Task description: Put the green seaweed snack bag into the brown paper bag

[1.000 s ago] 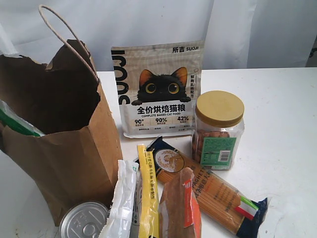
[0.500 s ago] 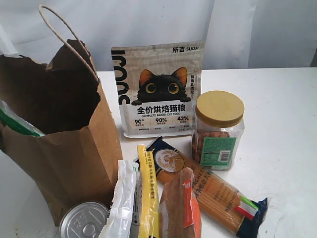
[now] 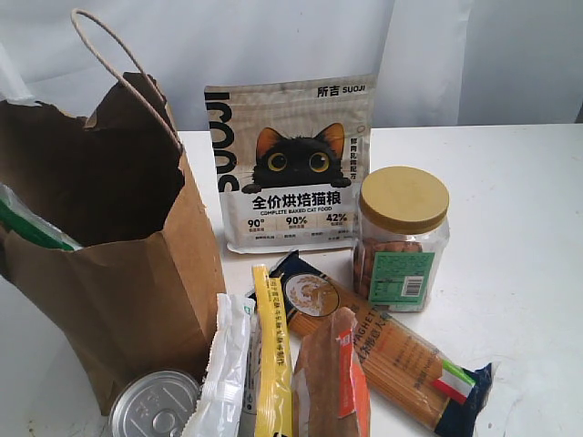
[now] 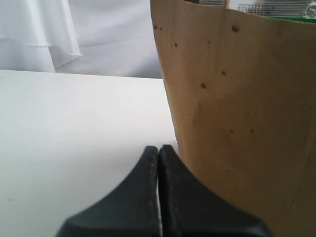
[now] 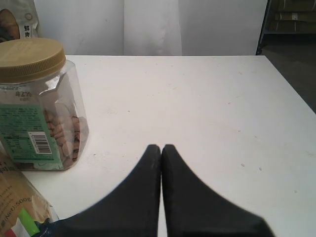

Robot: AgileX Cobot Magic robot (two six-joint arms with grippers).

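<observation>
The brown paper bag [image 3: 118, 273] stands open at the left of the table, its cord handle raised. Inside it, against the left wall, a strip of the green seaweed snack bag [image 3: 32, 228] shows; its top edge [image 4: 266, 11] peeks over the bag wall [image 4: 237, 108] in the left wrist view. My left gripper [image 4: 159, 150] is shut and empty, low over the white table just beside the bag's outer wall. My right gripper [image 5: 161, 148] is shut and empty over bare table, to the side of the clear jar [image 5: 37, 108]. Neither gripper shows in the exterior view.
A beige cat-food pouch [image 3: 290, 164] stands behind the clear jar [image 3: 401, 238] with a tan lid. In front lie a spaghetti pack [image 3: 383, 346], a yellow packet [image 3: 271, 364], a white packet [image 3: 223, 373], an orange-brown packet [image 3: 332, 382] and a tin can [image 3: 155, 405].
</observation>
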